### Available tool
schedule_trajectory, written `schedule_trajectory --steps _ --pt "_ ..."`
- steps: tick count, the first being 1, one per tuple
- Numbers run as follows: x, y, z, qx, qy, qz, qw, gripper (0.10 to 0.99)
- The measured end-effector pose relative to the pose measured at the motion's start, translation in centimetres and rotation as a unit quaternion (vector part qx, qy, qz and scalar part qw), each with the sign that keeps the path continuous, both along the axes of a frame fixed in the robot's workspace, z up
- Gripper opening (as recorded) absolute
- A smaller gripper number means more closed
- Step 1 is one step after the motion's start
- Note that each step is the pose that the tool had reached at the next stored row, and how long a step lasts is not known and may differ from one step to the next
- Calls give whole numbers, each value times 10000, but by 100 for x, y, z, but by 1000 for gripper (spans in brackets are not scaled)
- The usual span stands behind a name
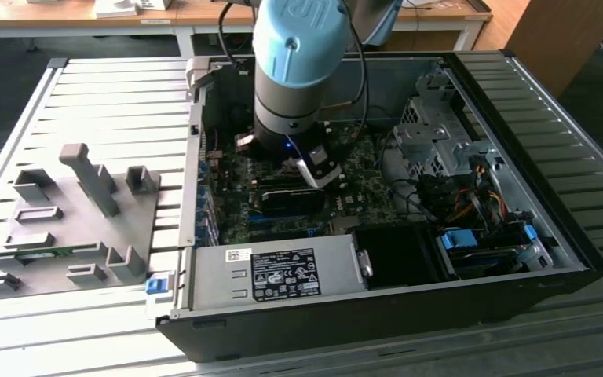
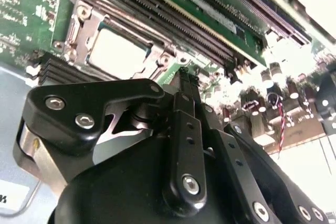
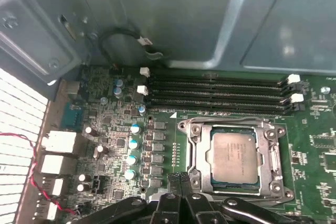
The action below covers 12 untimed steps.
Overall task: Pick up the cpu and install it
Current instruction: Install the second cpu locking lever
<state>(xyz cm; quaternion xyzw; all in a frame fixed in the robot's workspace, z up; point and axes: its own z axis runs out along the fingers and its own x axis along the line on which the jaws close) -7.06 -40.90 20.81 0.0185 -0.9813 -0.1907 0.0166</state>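
The cpu (image 3: 234, 158) is a small square chip with a silver-grey top, lying flat inside the metal-framed socket (image 3: 196, 150) on the green motherboard (image 3: 110, 108). It also shows bright in the second wrist view, where the cpu (image 2: 116, 51) lies within the socket frame (image 2: 79, 24). My gripper (image 3: 181, 178) hovers just beside the socket's edge, its black fingertips pressed together with nothing between them. The same shut gripper (image 2: 186, 75) points at the board near the socket. In the exterior view the gripper (image 1: 283, 203) reaches down into the open computer case (image 1: 385, 314).
Several empty memory slots (image 3: 215, 95) run beside the socket, near the case wall (image 3: 173, 19). A power supply (image 1: 280, 275), drive cage (image 1: 438, 133) and cables (image 1: 480, 188) crowd the case. A grey tray (image 1: 71, 228) with upright holders sits at the exterior view's left.
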Motion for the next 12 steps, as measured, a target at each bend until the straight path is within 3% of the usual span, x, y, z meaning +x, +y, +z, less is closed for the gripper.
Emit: schedule_trajectory --steps 12 --pt "0 0 202 43 0 0 10000 106"
